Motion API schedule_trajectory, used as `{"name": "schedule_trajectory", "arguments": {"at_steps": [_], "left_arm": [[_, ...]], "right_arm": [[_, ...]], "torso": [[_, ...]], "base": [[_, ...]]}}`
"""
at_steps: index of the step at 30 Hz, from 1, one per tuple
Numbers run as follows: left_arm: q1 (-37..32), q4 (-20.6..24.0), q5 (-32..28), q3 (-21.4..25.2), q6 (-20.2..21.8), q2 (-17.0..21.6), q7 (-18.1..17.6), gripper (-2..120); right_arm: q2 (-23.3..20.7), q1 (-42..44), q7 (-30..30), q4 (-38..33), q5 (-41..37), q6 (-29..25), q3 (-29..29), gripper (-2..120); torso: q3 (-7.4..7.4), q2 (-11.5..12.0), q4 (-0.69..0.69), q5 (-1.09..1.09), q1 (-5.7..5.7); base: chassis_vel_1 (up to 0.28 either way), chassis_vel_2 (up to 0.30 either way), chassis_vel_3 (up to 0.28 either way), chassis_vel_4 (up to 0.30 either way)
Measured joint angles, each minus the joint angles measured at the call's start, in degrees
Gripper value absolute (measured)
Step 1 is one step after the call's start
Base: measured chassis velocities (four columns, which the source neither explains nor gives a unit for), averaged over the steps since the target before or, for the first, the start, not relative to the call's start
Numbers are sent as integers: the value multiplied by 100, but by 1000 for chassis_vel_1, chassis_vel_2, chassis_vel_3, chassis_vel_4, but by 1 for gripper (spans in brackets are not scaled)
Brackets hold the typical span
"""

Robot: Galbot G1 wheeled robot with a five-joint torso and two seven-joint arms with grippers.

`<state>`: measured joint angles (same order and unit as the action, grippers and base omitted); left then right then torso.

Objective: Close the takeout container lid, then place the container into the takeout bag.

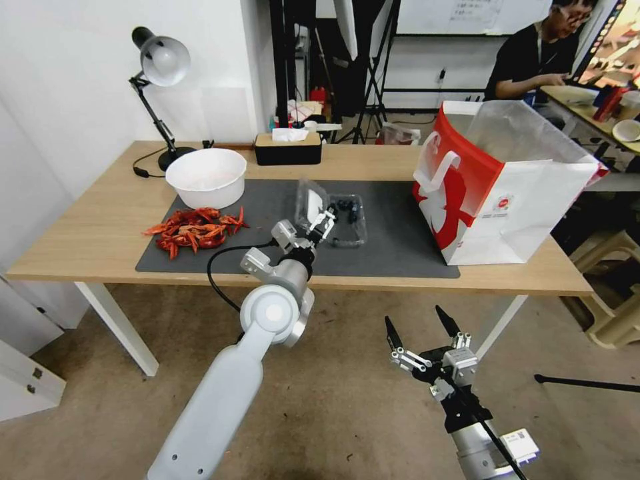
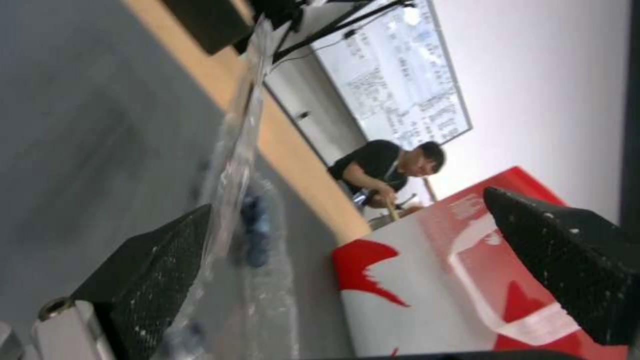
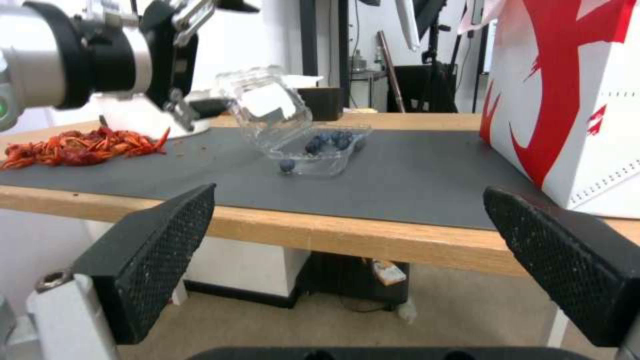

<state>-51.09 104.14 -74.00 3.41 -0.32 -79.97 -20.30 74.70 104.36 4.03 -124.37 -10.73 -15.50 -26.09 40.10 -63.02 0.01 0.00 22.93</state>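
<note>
Left tool (image 1: 323, 223) spread against raised takeout container lid (image 1: 311, 200).

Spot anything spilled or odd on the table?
Yes. A loose pile of red crayfish lies straight on the grey mat beside the white bowl, not in it. The berry box sits half open, lid tilted up at the left claw.
</note>
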Motion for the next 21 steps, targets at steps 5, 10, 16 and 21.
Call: {"name": "schedule_trajectory", "arguments": {"at_steps": [5,10,16,21], "left_arm": [[215,-70,-52,-94,24,-70,155,100],[401,-148,-195,-297,296,-111,246,100],[681,-445,-408,-460,704,-391,-127,100],[893,-611,-565,-492,859,-542,-560,100]], "right_arm": [[-4,-4,1,-17,9,4,-4,100],[20,33,9,-48,21,14,-23,100],[67,84,49,-73,41,16,-41,100],[113,98,83,-73,40,7,-42,100]], "torso": [[0,0,-1,0,0],[0,-1,-1,0,0],[0,-1,-1,0,-1],[0,-1,-1,0,-1]], "base": [[0,0,0,0],[0,0,0,0],[0,0,0,0],[0,0,0,0]]}}
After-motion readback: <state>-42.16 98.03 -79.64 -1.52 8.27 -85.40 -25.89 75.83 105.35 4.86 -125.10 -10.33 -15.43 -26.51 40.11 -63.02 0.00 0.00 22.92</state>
